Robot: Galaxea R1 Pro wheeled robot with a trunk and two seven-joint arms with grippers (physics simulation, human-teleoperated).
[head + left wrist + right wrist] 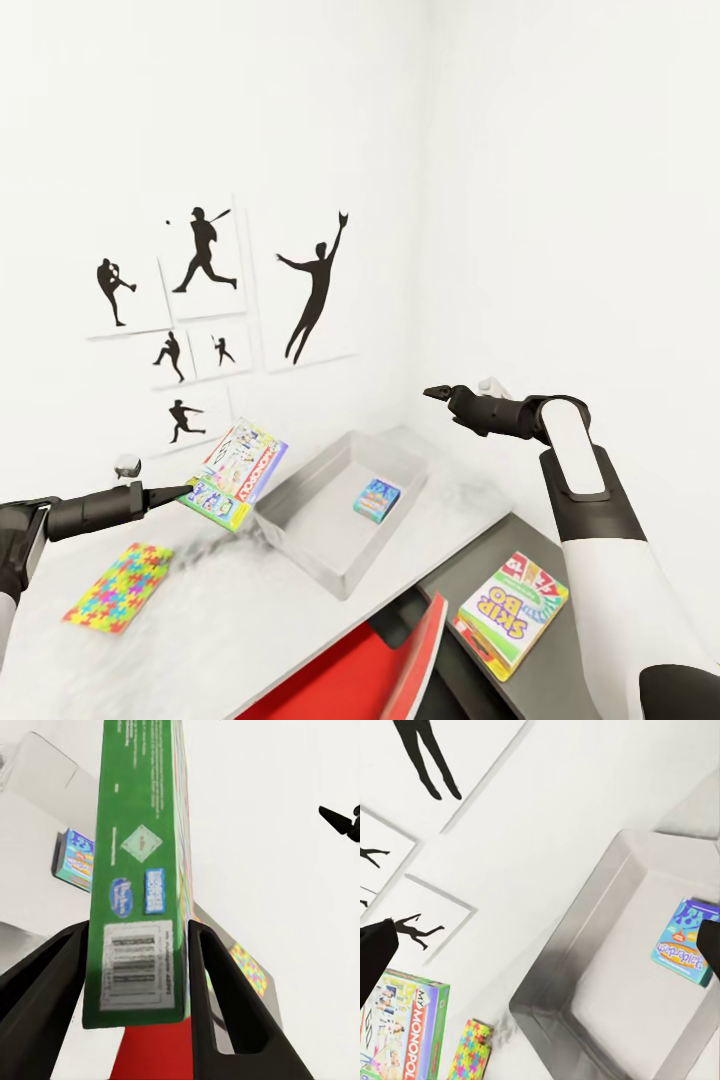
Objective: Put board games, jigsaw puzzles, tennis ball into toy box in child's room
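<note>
Green-edged Monopoly box (233,472) hangs clamped in the left end effector (186,491), just beside the bin (300,540) (one small box inside). Next: carry over the rim, release. Right end effector (433,393) hovers spread, empty.

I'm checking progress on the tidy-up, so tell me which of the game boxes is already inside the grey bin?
The small blue box, lying flat in the toy box. The Monopoly box is held in the left hand, and the Skip-Bo box lies on the dark lower wing.
</note>
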